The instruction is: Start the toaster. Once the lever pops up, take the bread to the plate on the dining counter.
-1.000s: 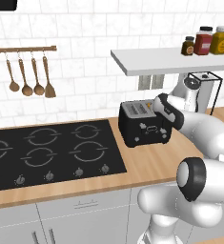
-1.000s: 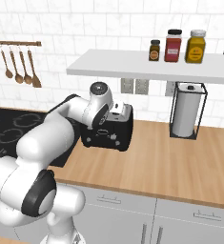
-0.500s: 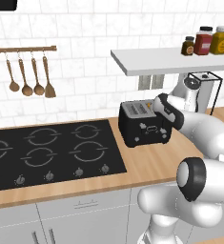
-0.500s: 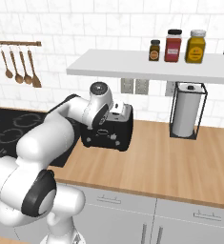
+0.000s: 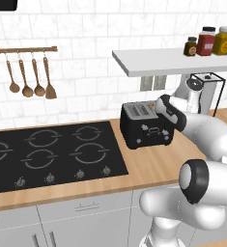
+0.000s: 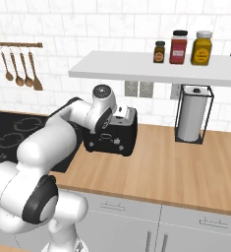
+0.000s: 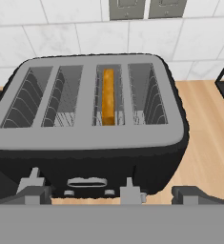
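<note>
right now the toaster (image 7: pixel 92 128) sits black and boxy on the wooden tabletop (image 6: pixel 171 170), just right of the cooktop (image 5: pixel 47 154) and below the wall shelf (image 6: pixel 151 66) with its jars. from the hand view i look down into its silver top: the bread (image 7: pixel 108 96) stands on edge in one of the middle slots, its top about level with the rim, so to me it reads as sitting low. two levers show along the near front face; i cannot tell for sure whether either is pressed.

my tool (image 7: pixel 106 193) hangs just above and in front of the toaster with its fingers spread wide, pinching nothing. in the left base view it (image 5: pixel 164 112) sits close against the toaster's right end.

i judge i am in the first step, starting the toaster. next i need to bring one fingertip onto the lever that serves the bread's slot and push it straight down until it latches, then pull clear and wait for the pop
</note>
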